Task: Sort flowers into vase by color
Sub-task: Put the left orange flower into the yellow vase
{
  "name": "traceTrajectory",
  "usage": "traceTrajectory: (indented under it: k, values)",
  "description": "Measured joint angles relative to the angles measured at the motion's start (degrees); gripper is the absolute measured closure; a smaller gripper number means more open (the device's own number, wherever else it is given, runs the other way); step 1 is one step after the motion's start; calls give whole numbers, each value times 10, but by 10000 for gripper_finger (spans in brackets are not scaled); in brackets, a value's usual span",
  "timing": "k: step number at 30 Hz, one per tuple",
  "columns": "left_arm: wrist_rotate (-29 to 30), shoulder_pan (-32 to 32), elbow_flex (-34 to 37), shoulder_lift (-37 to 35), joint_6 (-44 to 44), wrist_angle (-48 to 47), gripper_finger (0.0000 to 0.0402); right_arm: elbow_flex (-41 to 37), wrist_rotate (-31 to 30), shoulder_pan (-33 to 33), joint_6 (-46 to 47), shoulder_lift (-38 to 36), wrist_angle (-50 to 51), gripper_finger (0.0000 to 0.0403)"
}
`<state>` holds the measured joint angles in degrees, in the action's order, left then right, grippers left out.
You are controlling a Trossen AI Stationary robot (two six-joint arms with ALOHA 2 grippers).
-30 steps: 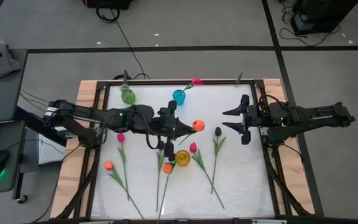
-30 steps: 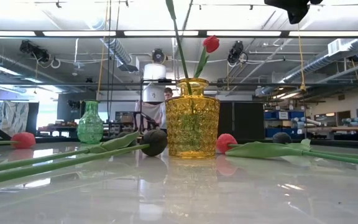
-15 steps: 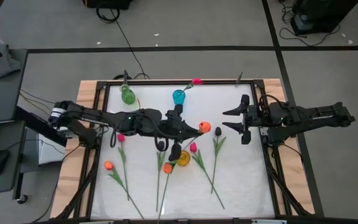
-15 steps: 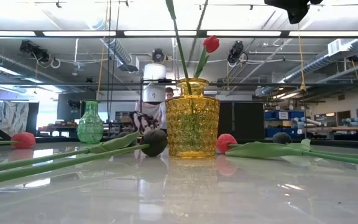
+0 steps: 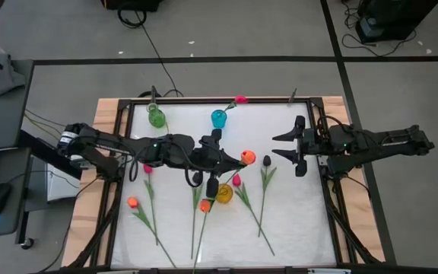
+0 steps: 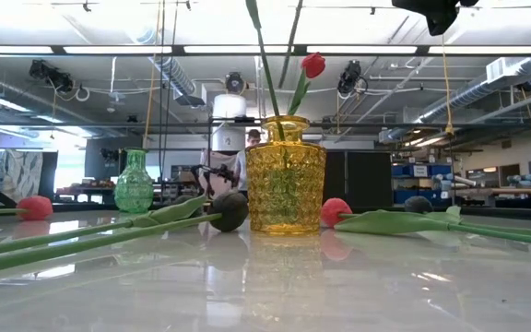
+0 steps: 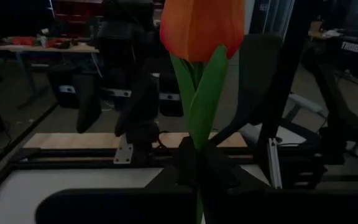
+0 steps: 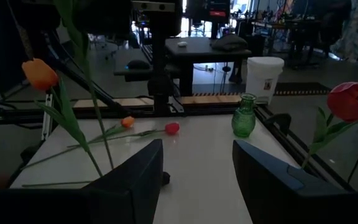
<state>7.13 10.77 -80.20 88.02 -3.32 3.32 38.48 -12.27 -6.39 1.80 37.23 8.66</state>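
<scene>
My left gripper [image 5: 230, 160] is over the table's middle, shut on an orange tulip [image 5: 247, 157] whose bud [image 7: 202, 28] fills the top of the left wrist view. My right gripper [image 5: 274, 146] hovers open near the table's right edge, facing the left one and touching nothing. An amber vase [image 5: 223, 192] stands just nearer than the left gripper; a green stem [image 6: 264, 55] and a red bud [image 6: 313, 65] rise above its mouth. A green vase [image 5: 156, 116] and a blue vase [image 5: 219, 118], the latter holding a pink tulip [image 5: 240, 100], stand toward the far edge. My left gripper pinches the orange tulip's stem between its two fingers, just below the bud where the leaves wrap it [image 7: 199, 140]. The bud stands upright above the fingers, lifted clear of the table. The lower stem shows below the fingers.
Loose tulips lie flat on the white tabletop: pink [image 5: 147, 168], orange [image 5: 133, 202], pink [image 5: 236, 180], and black [image 5: 267, 160] beside my right gripper. A wooden frame [image 5: 109, 106] borders the table. A person shows far behind the table [image 6: 250, 138].
My left gripper has carried the orange tulip a little toward the table's right and slightly toward the near edge, staying shut on it. The right arm has kept still.
</scene>
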Motion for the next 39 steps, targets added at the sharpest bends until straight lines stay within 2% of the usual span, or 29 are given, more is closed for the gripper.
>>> traceTrajectory:
  k: [13, 39]
  values:
    - [-9, -4, 0, -16, -17, -12, 401, 0, 0, 0, 0, 0, 0, 200]
    - [-19, -16, 0, 46, -26, 14, 400, 0, 0, 0, 0, 1, 0, 200]
